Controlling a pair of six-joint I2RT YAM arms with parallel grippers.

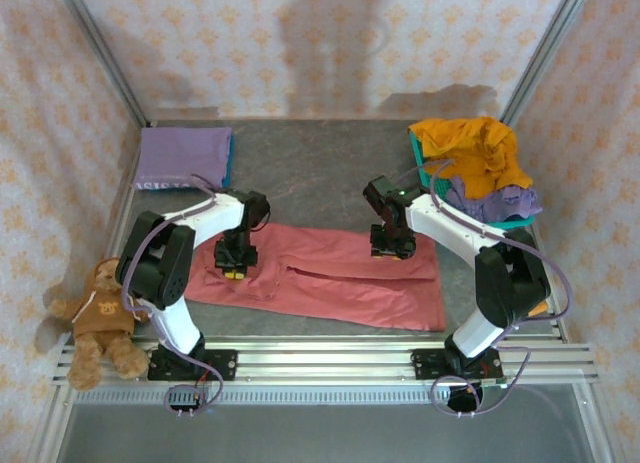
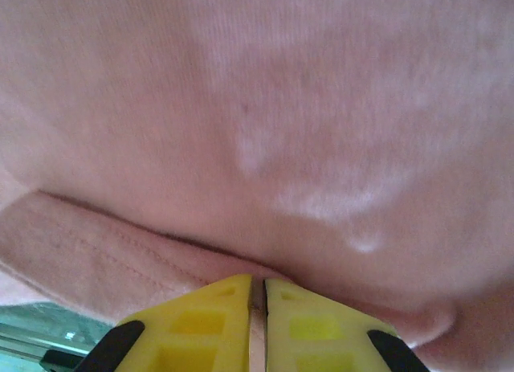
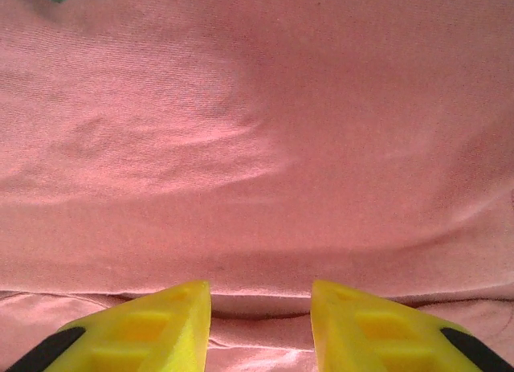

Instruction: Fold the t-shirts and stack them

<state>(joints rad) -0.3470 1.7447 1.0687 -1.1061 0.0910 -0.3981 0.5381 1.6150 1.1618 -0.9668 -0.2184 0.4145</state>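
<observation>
- left wrist: left tool (image 2: 259,288) pinched narrow on the dusty red trouser (image 2: 305,107) hem.
- right wrist: right tool (image 3: 261,296) half-open astride its fold.
- bare table (image 1: 310,173) beyond.

The left arm (image 1: 165,273) and right arm (image 1: 470,238) were finished in white and black, lilac cables (image 1: 560,273) were attached, and yellow fingers (image 2: 201,324) were fitted.

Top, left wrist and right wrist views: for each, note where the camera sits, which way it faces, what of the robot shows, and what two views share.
Top: above and behind, looking down on the table; both arms, left gripper and right gripper at the red trousers.
Left wrist: on the left arm, facing the trousers close up; yellow fingers pinching a fold.
Right wrist: likewise, fingers apart.
Shared: the red trousers.
</observation>
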